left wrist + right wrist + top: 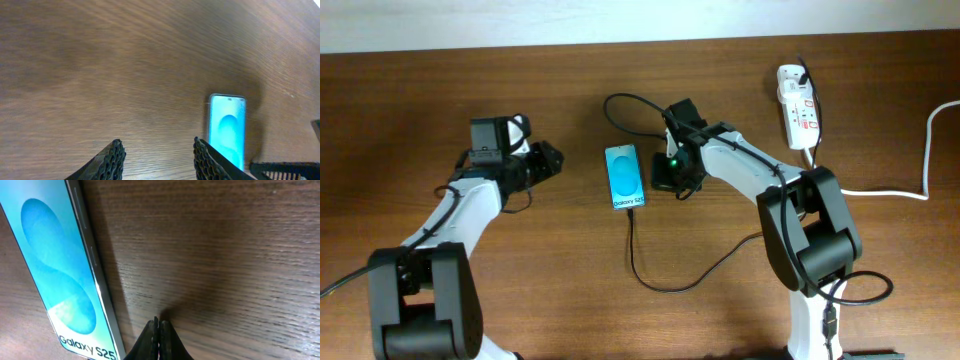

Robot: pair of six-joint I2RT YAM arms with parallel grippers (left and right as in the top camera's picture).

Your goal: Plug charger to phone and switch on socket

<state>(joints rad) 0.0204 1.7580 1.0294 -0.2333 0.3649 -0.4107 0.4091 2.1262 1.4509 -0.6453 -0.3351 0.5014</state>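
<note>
The phone [624, 177] lies flat mid-table, its cyan screen lit with "Galaxy S25" text. It also shows in the left wrist view [227, 127] and the right wrist view [60, 275]. The charger's thin black cable [655, 287] runs from the phone's near edge, where its tip meets the phone, and loops right under my right arm. The white socket [798, 105] lies at the far right with a black plug in it. My right gripper [663, 186] [159, 330] is shut and empty, just right of the phone. My left gripper [550, 158] [159, 150] is open, left of the phone.
The socket's thick white cord [920, 190] runs along the right side of the wooden table [550, 280]. Another black cable loop [620, 100] lies behind the phone, near my right wrist.
</note>
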